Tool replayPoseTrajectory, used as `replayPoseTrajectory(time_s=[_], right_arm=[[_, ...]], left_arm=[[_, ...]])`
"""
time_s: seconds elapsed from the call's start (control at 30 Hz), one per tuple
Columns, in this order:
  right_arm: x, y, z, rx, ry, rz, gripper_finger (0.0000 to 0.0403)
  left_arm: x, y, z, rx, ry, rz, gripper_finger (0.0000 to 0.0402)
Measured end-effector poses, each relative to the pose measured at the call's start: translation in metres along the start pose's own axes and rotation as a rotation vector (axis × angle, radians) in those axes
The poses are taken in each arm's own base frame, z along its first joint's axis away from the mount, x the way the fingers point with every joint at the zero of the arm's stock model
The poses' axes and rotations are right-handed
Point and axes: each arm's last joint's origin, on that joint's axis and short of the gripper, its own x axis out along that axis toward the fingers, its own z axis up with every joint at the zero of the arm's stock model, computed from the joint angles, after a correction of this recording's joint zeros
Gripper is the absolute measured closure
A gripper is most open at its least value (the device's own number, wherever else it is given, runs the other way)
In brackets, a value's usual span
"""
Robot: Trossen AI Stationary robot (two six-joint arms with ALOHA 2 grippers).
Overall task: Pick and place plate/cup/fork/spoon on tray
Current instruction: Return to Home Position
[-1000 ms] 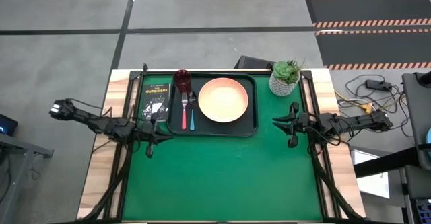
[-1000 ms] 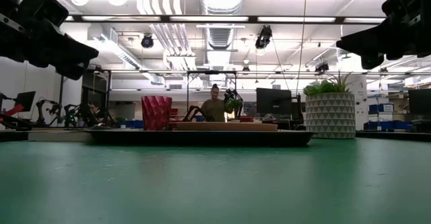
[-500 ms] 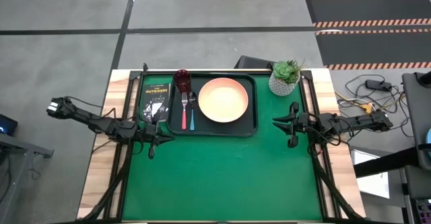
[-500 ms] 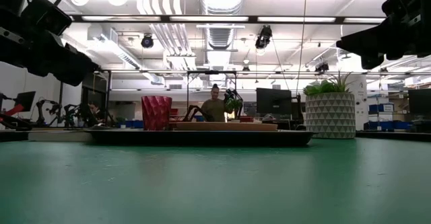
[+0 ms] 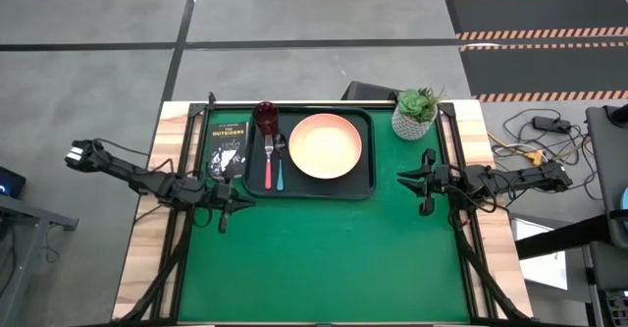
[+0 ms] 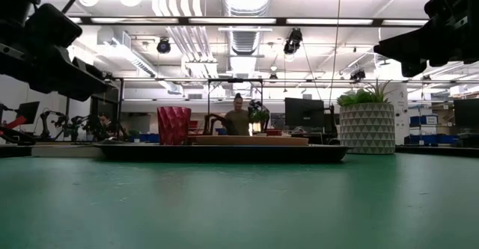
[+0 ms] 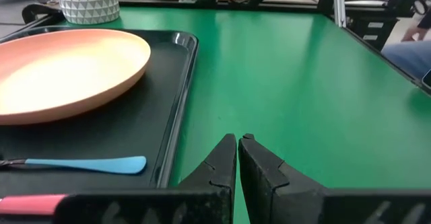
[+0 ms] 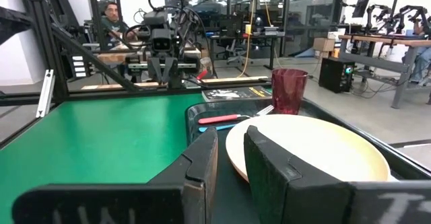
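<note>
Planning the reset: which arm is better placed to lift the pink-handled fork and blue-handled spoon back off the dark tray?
Probably left. The left gripper, shut and empty, sits just off the dark rectangular tray's near-left corner, beside the pink-handled fork and blue-handled spoon. The right gripper waits beyond the tray's right side.

Peach plate (image 5: 325, 146), dark-red cup (image 5: 265, 116), blue-handled spoon (image 5: 280, 162).

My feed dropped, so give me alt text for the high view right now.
The tray holds the plate, cup, fork and spoon. Left claw and right claw hover shut and empty on either side of the tray.
</note>
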Motion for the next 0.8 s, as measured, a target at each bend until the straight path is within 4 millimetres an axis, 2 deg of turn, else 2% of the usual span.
replayPoseTrajectory(time_s=[0.8], right_arm=[[0.0000,0.0000,0.0000,0.000,0.000,0.000,0.0339]], left_arm=[[0.0056,-0.0004,-0.0085,0.027,0.093,0.013,0.0402]])
